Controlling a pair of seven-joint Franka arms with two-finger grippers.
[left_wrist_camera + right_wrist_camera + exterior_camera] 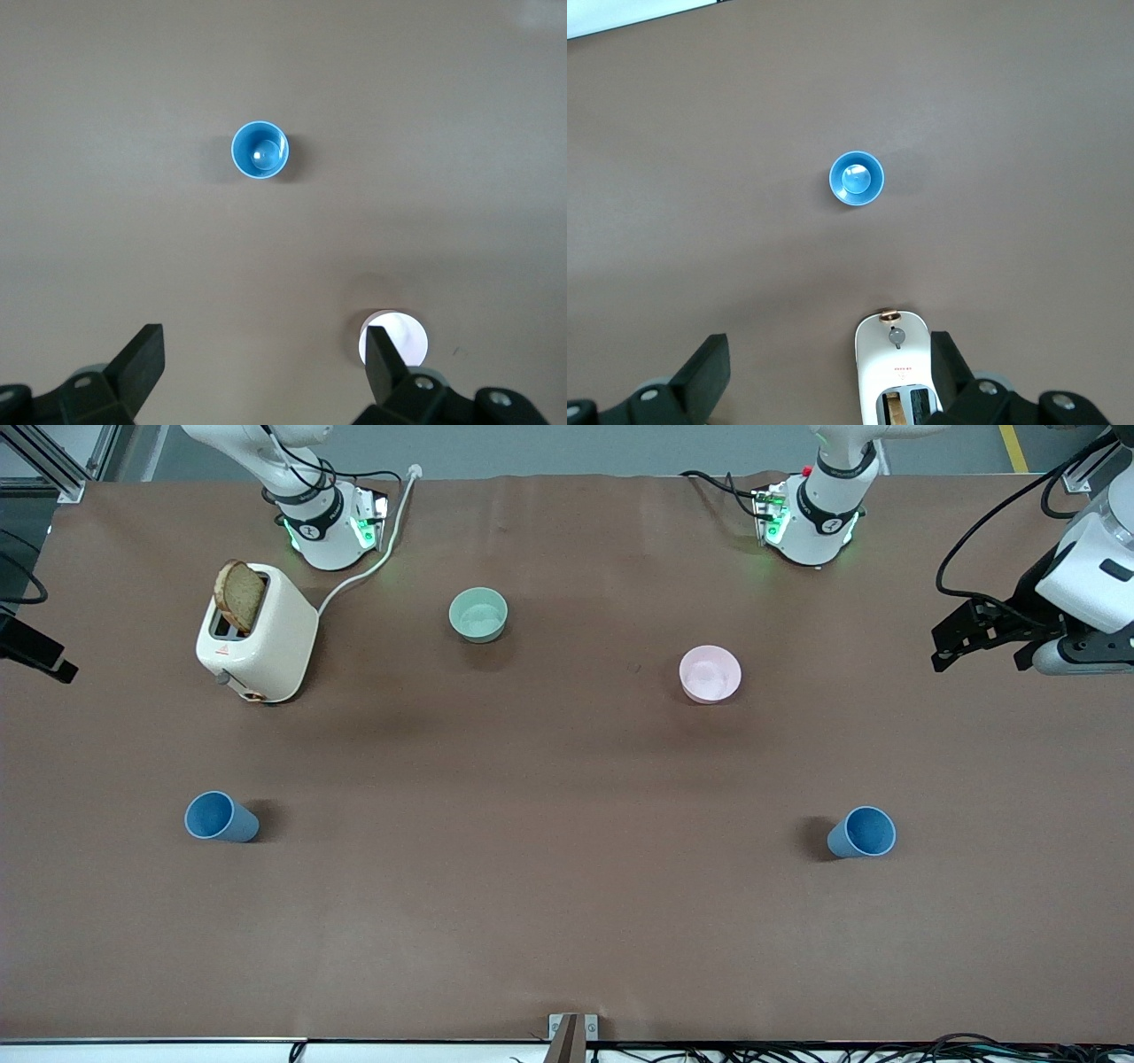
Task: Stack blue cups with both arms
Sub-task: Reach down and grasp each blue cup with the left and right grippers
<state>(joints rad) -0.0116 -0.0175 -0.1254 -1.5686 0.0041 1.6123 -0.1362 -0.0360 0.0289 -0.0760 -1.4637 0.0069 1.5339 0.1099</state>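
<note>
Two small matte blue plastic tumblers, tapered and without handles, stand upright on the brown matte table covering (567,921), mouths up, long axes vertical, well apart. One blue cup (220,817) (857,179) sits toward the right arm's end of the table, nearer to the front camera than the cream two-slot toaster (257,634) (897,372). The other blue cup (862,833) (260,150) sits toward the left arm's end, nearer to the front camera than the pink bowl (710,674) (393,336). Both cups show smooth round rims and glossy inner bottoms in the wrist views.

The toaster has rounded corners, a smooth shell and a small knob on its end face; a brown slice of bread (240,596), coarse in texture, stands up out of one slot. A white cord (372,567) runs from the toaster toward the right arm's base. A round mint-green bowl (478,615) sits between the two arm bases, farther from the front camera than the pink bowl; both bowls are smooth and matte.

The left gripper (263,367) hangs high over the table at the left arm's end, its black fingers (142,359) spread wide and holding nothing. The right gripper (830,372) hangs over the toaster area, fingers (709,367) likewise wide apart and empty. Both arms wait clear of the cups.
</note>
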